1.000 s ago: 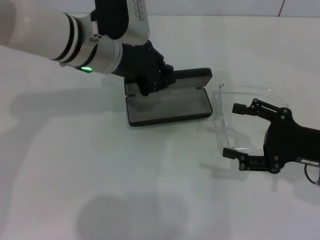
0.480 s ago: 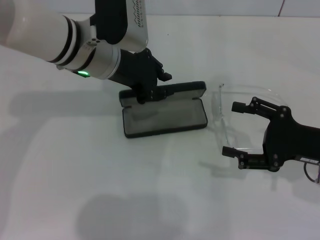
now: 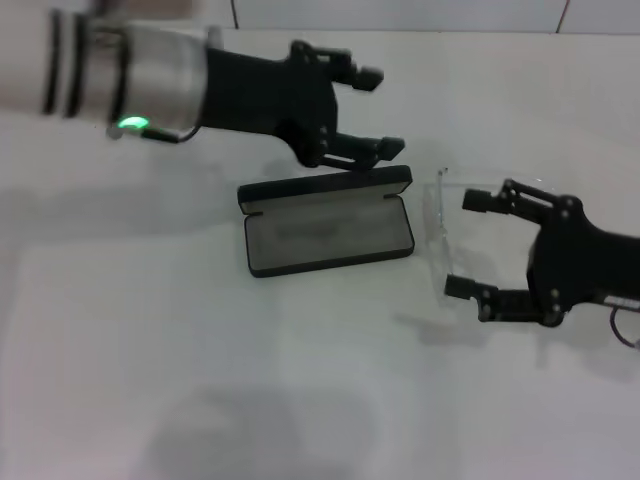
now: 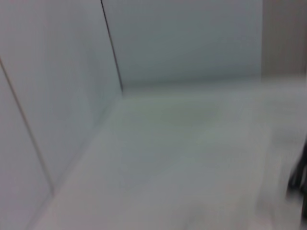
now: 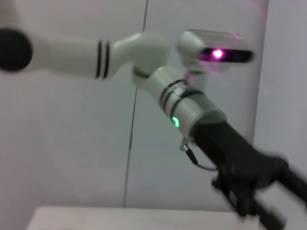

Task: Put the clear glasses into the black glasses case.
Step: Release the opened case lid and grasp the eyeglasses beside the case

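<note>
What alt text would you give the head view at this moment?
An open black glasses case lies on a white table, grey lining up, with the clear glasses beside it. The open right gripper hovers well above the glasses; the open left gripper hangs above the lid.

Head view: bright, even, diffuse light on the white worktop point(image 3: 300, 400). Soft grey shadows lie under my left arm and below my right end effector point(image 3: 470, 245); a faint round one sits near the lower edge. My left end effector point(image 3: 380, 110) and forearm are motion-blurred, with a green lamp glowing on the wrist. The clear glasses point(image 3: 440, 225) barely separate from the white surface. Left wrist view: pale grey-green, mostly soft, with dark wall seams showing as clear lines. Right wrist view: the other arm is smeared; 1 magenta light flares.
</note>
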Motion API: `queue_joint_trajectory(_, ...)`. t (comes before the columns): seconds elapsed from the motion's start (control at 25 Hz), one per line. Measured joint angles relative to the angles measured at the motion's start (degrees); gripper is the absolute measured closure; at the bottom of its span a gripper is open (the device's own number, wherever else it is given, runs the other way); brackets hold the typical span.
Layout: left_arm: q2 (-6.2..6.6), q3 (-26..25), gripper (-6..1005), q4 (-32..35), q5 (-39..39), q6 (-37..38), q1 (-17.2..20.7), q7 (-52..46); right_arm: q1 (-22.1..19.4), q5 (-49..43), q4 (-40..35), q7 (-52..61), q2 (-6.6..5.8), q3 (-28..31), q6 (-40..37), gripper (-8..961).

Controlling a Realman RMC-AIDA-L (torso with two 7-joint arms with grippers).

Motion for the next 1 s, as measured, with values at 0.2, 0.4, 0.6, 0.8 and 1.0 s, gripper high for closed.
queue_joint_trajectory(0.2,-0.22,-1.41,301,-4.52,-14.55,2.48,6.9,7.35,-0.28,-10.46,-13.22,14.58,-3.0,2.95,1.85,90)
queue_joint_trajectory(0.4,-0.34,-1.75,224,-14.1,-22.14,2.64,9.95,12.86,-0.12,-37.54,-31.53,25.8,-1.65,18.2,3.67,91)
queue_joint_trajectory(0.6,-0.27,-1.87,219,-18.92,-27.02,3.53,13.29,17.33,4.67,-64.42,-47.02,33.53,1.61,25.18,-0.02,92)
queue_joint_trajectory(0.8,-0.37,-1.8,223,-20.14,-30.06,3.73,15.81,17.76,10.58,-79.38,-54.9,35.23,4.46,25.02,-2.87,93)
queue_joint_trajectory(1.0,-0.36,-1.82,223,-23.05,-32.68,3.78,15.54,17.93,16.69,-89.09,-53.82,35.14,6.1,19.42,-1.56,94)
